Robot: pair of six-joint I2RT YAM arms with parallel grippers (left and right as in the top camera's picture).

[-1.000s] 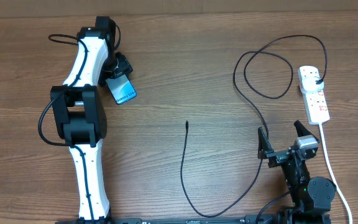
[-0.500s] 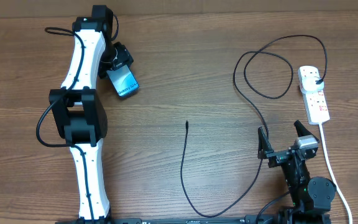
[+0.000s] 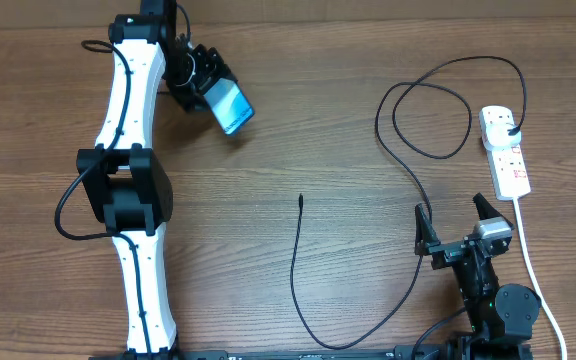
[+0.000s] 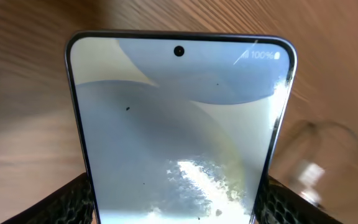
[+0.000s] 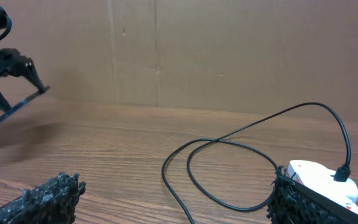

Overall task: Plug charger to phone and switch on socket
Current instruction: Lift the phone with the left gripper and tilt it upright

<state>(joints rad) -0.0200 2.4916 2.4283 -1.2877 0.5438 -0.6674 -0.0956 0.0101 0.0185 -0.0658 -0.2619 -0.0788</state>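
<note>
The left gripper [image 3: 213,90] is clamped on the phone [image 3: 232,106], its fingers [image 4: 70,200] pressing on the two long edges, and it holds the phone above the table [image 3: 368,60] at the far left side, as it seems from the right wrist view. The right gripper [image 3: 463,232] stands with its jaws wide apart and empty, near the robot's own edge of the table. The charger [image 3: 293,270] is already plugged at one end into the socket [image 3: 510,165], which lies far right; the cable makes a loop, runs down toward the robot and comes up again, so that its small connector tip [image 3: 300,199] lies free on the wood between the two arms. From the phone, this tip is toward the robot and to the right, well apart. The tip's long axis runs near-to-far, with the end pointing away from the robot. The phone lies diagonal, its free end turned to the right and toward the robot. In the left wrist view the other end carries the front camera hole, so I judge that the charging port is at this free end, clear of the fingers, and this can make the plugging easier. The right gripper is the free one and I think it must take the tip.
</note>
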